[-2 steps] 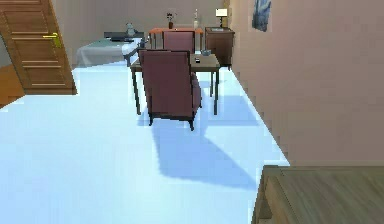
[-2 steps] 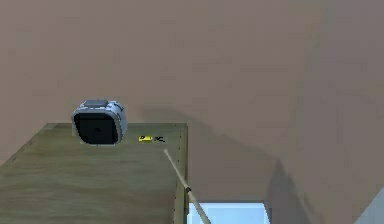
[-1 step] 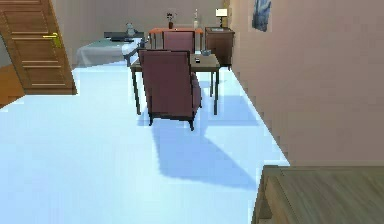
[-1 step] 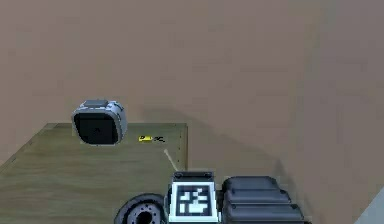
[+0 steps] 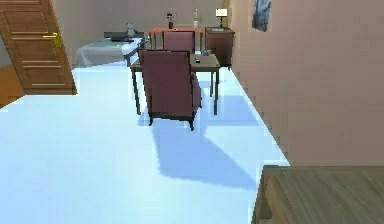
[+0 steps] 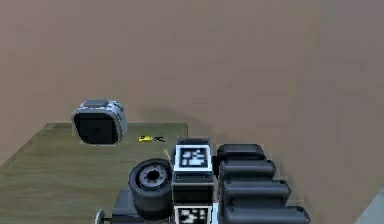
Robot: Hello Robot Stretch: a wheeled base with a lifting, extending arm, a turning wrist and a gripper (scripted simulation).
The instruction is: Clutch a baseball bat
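Note:
In the arm side view the arm's dark bar (image 6: 245,185) rises from the bottom edge, with one white marked square (image 6: 191,158) at its far end and another at the bottom edge. Left of them sits the gripper (image 6: 150,180), a dark round body low over a wooden tabletop (image 6: 60,160). Its far end is not clear to me, so I cannot tell whether it holds anything. A grey boxy object with a dark face (image 6: 100,122) stands on the tabletop farther out. A tiny yellow and black thing (image 6: 149,138) lies beside it.
In the forward view a dark red armchair (image 5: 170,85) stands at a small table (image 5: 205,65) with small items. A bed (image 5: 105,45) and a wooden door (image 5: 40,50) lie at the back left. A wall (image 5: 320,80) runs along the right, a wooden top (image 5: 320,195) at bottom right. Pale floor (image 5: 80,150) lies open on the left.

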